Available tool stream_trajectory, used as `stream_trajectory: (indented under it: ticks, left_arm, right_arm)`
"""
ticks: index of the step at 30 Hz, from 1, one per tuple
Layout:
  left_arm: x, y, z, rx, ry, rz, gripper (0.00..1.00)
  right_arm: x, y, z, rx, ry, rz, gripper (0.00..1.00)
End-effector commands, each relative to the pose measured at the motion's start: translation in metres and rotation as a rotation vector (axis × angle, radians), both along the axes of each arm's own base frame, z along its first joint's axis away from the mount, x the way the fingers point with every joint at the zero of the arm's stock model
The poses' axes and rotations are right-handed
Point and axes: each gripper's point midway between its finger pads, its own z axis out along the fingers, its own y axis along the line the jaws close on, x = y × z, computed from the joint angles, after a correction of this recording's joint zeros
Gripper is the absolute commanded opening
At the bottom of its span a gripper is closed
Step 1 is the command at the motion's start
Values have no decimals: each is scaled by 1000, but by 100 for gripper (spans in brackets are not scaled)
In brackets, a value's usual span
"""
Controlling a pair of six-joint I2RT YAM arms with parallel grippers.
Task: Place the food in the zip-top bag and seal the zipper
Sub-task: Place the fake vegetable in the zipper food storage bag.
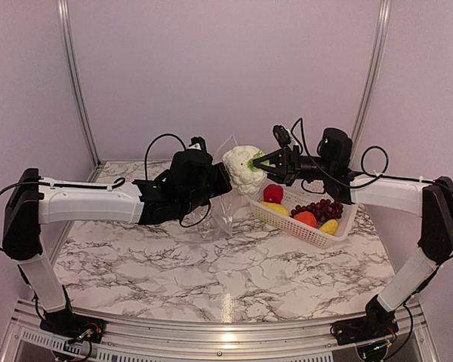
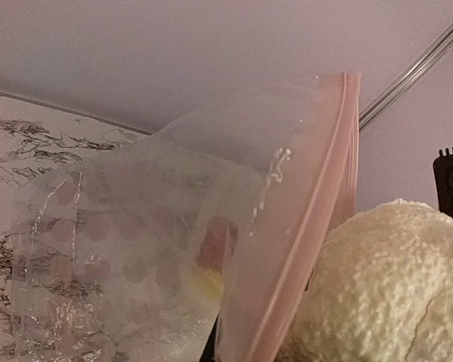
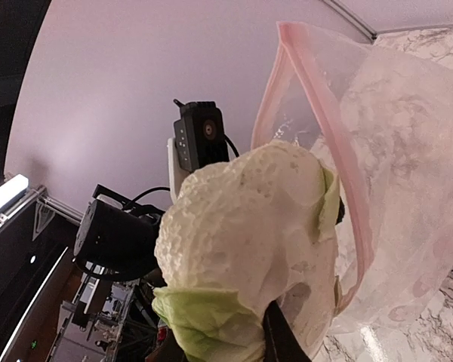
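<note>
The right gripper (image 1: 260,161) pinched the cauliflower (image 1: 241,170); the left gripper (image 1: 222,184), clamped shut, held up the zip-top bag (image 1: 226,215). That bulky head could catch the pink zipper (image 3: 327,113) and tumble outside.

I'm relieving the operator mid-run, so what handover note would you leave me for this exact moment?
Left hand: shut on the zip-top bag, holding its mouth up and open.
Right hand: shut on the cauliflower, at the bag's mouth, not yet inside.
Basket: holds the red pepper, grapes, orange piece and yellow piece.
Done: nothing clearly bagged.
Left: drop in the cauliflower, load the rest, seal the zipper.
</note>
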Motion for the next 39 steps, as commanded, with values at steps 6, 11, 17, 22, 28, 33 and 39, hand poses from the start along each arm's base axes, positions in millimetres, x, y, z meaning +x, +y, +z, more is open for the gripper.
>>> stream_trajectory:
  ticks: [6,11,17,22,28,33,39]
  left_arm:
    - [-13,-3,5,3,-37,-66,0]
    - [-19,-6,20,-59,-87,-108,0]
    - [-27,7,39,-163,-136,-81,0]
    - [-25,11,42,-148,-146,-51,0]
    - [-20,9,35,-108,-124,-20,0]
    - [-17,21,27,-69,-92,55,0]
    - [-14,21,8,1,-32,88,0]
  right_arm:
    - [-32,3,41,126,-58,144,0]
    - [-24,16,18,103,27,118,0]
    - [-4,20,-18,59,135,40,0]
    - [-1,19,-36,1,150,12,0]
    - [7,15,-55,-98,130,-53,0]
    - [14,11,-67,-139,125,-86,0]
    - [18,9,-71,-151,138,-99,0]
